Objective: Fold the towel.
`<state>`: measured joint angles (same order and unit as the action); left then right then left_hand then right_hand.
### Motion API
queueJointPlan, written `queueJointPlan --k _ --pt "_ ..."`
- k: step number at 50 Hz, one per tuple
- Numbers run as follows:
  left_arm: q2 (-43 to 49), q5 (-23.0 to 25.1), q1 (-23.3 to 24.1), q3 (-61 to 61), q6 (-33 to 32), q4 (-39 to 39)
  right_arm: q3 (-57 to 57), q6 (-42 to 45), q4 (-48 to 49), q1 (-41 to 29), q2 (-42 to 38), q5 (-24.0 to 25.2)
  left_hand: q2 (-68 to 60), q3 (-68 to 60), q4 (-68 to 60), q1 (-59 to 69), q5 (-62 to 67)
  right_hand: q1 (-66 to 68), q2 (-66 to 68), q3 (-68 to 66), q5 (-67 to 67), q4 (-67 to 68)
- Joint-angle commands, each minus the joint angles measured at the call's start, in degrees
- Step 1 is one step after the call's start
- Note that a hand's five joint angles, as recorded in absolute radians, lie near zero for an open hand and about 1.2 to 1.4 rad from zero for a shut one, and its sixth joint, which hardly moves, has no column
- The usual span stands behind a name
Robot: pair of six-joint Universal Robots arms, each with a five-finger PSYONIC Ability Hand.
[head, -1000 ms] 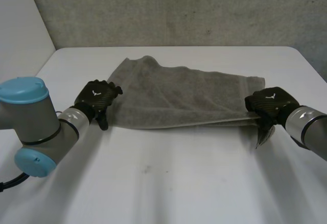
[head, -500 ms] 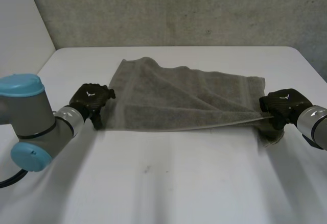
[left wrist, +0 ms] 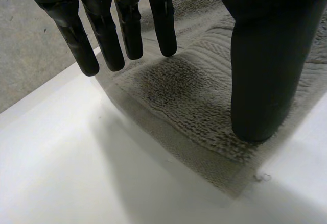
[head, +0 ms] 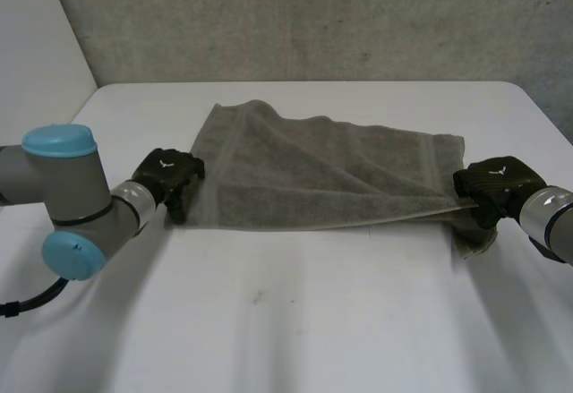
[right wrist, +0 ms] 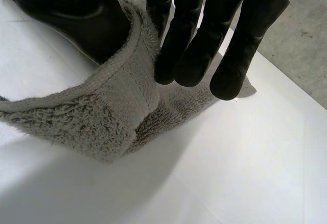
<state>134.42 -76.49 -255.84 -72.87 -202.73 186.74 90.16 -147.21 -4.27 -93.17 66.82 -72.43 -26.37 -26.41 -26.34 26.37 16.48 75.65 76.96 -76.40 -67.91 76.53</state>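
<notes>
Towel (head: 322,174), grey terry, lies across the far half of the white table (head: 295,321) with one robot hand at each near corner, probably so that edge can be carried over evenly. The right hand (head: 495,181) has its fingers (right wrist: 189,40) pinching the raised right corner against the thumb. The left hand (head: 168,174) holds straight fingers (left wrist: 127,30) over the flat left corner, not closed on it, so that side seems not yet ready to lift.

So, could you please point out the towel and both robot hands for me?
towel (head: 322,178), head view, on the middle of the cloth.
left robot hand (head: 166,171), head view, on the back of the hand.
right robot hand (head: 495,178), head view, on the back of the hand.
</notes>
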Motion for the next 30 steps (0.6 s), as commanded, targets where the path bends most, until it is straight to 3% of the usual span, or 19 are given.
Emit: queueJointPlan --k 1,10,12,14,15,16,17,18,30 --pt "2.16 -0.06 -0.01 2.3 -1.0 -0.24 -0.07 0.0 0.05 0.0 -0.02 0.09 -4.7 -4.66 -4.73 4.7 4.59 4.35 3.04 -3.6 -2.09 3.47" --pt "2.42 0.03 0.08 2.74 -2.49 -1.12 -0.07 0.0 0.4 0.0 -0.2 0.1 -6.2 -6.16 -6.23 6.2 6.09 4.35 3.04 -3.6 -2.09 3.47" --pt "2.51 0.03 0.08 3.09 -2.58 -1.03 -0.07 0.0 0.49 0.0 -0.29 0.1 -12.78 -12.73 -12.81 12.77 12.66 4.35 3.04 -3.6 -2.09 3.47" --pt "3.21 0.03 0.08 3.79 -2.58 -0.86 -0.07 0.0 0.58 0.0 -0.38 0.1 -32.52 -32.48 -32.55 32.52 32.4 4.35 3.04 -3.6 -2.09 3.47" --pt "3.22 0.03 0.08 3.79 -2.58 -0.85 -0.07 0.0 0.58 0.0 -0.38 0.1 -32.63 -32.58 -32.65 32.62 32.51 4.35 3.04 -3.6 -2.09 3.47" --pt "3.3 0.03 0.08 4.05 -2.58 -0.77 -0.07 0.0 0.58 0.0 -0.46 0.1 -44.95 -44.91 -44.98 44.95 44.83 4.35 3.04 -3.6 -2.09 3.47" --pt "3.3 0.03 0.08 4.06 -2.58 -0.77 -0.07 0.0 0.58 0.0 -0.46 0.1 -45.07 -45.03 -45.1 45.07 44.96 4.35 3.04 -3.6 -2.09 3.47" --pt "3.22 -0.15 0.08 4.06 -2.5 -0.77 -0.07 0.0 0.58 0.0 -0.46 0.1 -53.55 -53.5 -53.57 53.54 53.43 4.35 3.04 -3.6 -2.09 3.47" --pt "-3.98 -0.24 0.17 -1.21 -1.88 -0.42 0.02 0.08 0.4 0.0 -0.11 0.01 -53.63 -53.59 -53.66 53.63 53.52 4.35 3.04 -3.6 -2.09 3.47"
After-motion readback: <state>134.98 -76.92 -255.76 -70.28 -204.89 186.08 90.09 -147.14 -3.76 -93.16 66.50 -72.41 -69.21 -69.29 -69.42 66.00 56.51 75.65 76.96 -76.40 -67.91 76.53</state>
